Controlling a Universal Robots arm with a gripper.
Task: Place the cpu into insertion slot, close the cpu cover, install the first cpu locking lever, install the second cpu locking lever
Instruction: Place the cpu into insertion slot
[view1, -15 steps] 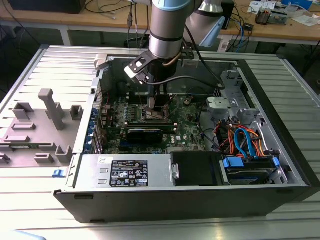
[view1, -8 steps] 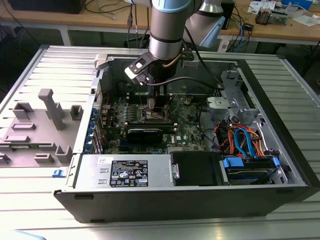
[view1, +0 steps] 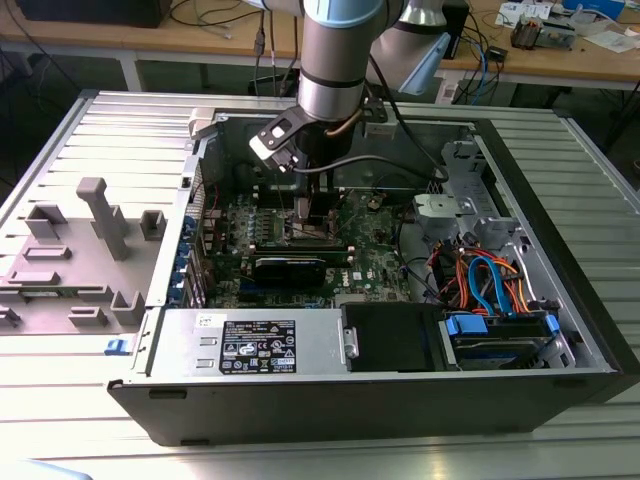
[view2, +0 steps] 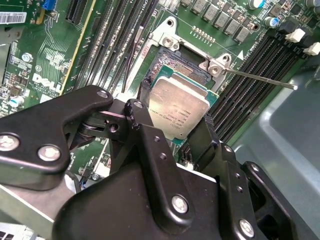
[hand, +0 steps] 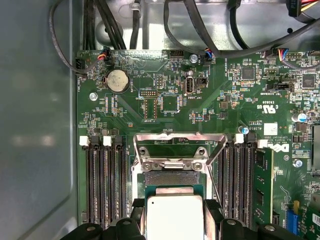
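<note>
Ribbed metal table, cluttered wooden benches behind.

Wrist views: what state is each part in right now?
cpu, clamped between the fingers over the insertion slot.
insertion slot, uncovered, far part bare.
cpu cover, flipped up, open.
locking lever, unlatched, swung out.
fingers, shut on the cpu.

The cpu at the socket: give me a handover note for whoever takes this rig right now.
The tool is shut on the cpu, with a finger at each of two opposite edges.
The cpu is held over the insertion slot, with part of the slot's contacts uncovered. I cannot tell whether it touches them.
The cpu cover is swung open.
One locking lever juts out free.
Done: the cpu is in the grasp at the slot.
Left: seating, cover, both levers.
</note>
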